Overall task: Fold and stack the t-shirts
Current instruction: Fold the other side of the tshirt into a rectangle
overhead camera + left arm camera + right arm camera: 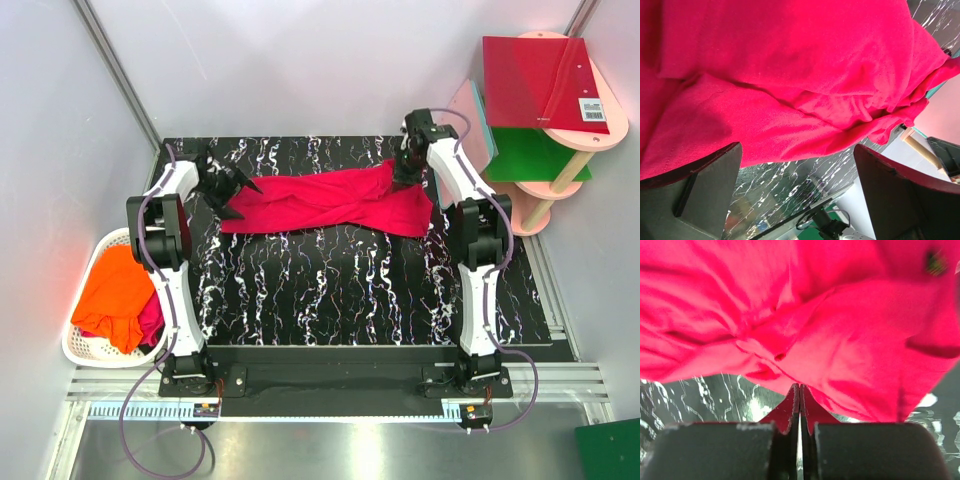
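Centre-left, the left claw (238, 195) gapes wide beside the crimson shirt (320, 203); the right claw (799, 387) is fully closed at its edge.

The black, white-veined bench (350, 290) fills the middle of the frame, and a crumpled crimson t-shirt (320, 203) lies stretched across its upper part.

A: Item 1, left arm (172, 295)?
B: White shell links, blk joint housings, blk base plate (190, 372). Mauve cable (140, 245) looped alongside.
A: Item 2, right arm (478, 300)?
B: Same build & colours, own mauve cable.
A: Ends?
B: Item 3, left tool (240, 198): 2 dk-grey matte wedge fingers (705, 195). Item 4, right tool (405, 178): same type, pale scuffing along top edges.
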Controlling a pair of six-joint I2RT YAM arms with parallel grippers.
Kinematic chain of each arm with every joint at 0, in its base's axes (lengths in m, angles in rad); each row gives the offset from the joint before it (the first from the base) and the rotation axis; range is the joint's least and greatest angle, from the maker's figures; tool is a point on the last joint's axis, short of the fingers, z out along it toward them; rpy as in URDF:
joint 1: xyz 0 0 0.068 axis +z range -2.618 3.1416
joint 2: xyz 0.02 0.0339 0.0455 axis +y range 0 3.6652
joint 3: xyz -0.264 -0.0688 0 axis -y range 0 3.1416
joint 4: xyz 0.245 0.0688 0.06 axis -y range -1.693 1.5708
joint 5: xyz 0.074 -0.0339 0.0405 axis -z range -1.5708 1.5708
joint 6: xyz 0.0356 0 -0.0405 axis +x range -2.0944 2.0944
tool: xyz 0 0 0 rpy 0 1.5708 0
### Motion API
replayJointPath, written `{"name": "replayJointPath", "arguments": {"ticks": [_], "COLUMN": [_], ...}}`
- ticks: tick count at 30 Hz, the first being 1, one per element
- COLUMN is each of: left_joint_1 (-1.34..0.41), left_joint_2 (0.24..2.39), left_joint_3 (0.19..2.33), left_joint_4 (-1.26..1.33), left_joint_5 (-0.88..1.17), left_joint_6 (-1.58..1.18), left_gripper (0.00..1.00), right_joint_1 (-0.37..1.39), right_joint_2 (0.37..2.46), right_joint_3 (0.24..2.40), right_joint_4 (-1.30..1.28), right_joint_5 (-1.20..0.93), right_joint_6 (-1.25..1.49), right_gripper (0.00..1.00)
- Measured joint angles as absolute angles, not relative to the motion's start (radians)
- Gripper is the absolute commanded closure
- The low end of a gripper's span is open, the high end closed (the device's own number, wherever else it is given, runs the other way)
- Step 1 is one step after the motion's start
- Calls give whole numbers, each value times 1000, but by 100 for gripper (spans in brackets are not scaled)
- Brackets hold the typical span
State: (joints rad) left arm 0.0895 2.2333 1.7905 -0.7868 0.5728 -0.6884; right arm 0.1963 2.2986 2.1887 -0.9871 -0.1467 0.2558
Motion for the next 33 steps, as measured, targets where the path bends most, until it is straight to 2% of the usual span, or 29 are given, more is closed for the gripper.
{"name": "replayJointPath", "arguments": {"ticks": [7, 15, 19, 25, 26, 28, 31, 33], "left_joint_1": [89, 90, 90, 81, 78, 68, 41, 16], "left_joint_2": [2233, 2233, 2233, 2232, 2232, 2232, 2234, 2266], "left_joint_3": [1783, 1773, 1773, 1779, 1785, 1819, 1893, 2027], "left_joint_4": [-788, -792, -792, -793, -793, -795, -781, -790], "left_joint_5": [572, 570, 569, 555, 552, 548, 540, 507], "left_joint_6": [-687, -680, -668, -625, -619, -610, -598, -574], "left_gripper": [1, 1, 1, 1, 26, 100, 100, 100], "right_joint_1": [196, 196, 196, 196, 196, 196, 196, 196], "right_joint_2": [2380, 2578, 2611, 2587, 2585, 2575, 2524, 2454], "right_joint_3": [2157, 2439, 2561, 2491, 2476, 2432, 2334, 2230], "right_joint_4": [-1002, -1037, -1026, -890, -879, -858, -864, -882], "right_joint_5": [-233, -224, -217, -223, -225, -228, -228, -231], "right_joint_6": [260, 269, 294, 358, 363, 368, 364, 357], "right_gripper": [100, 100, 100, 100, 100, 100, 100, 100]}}
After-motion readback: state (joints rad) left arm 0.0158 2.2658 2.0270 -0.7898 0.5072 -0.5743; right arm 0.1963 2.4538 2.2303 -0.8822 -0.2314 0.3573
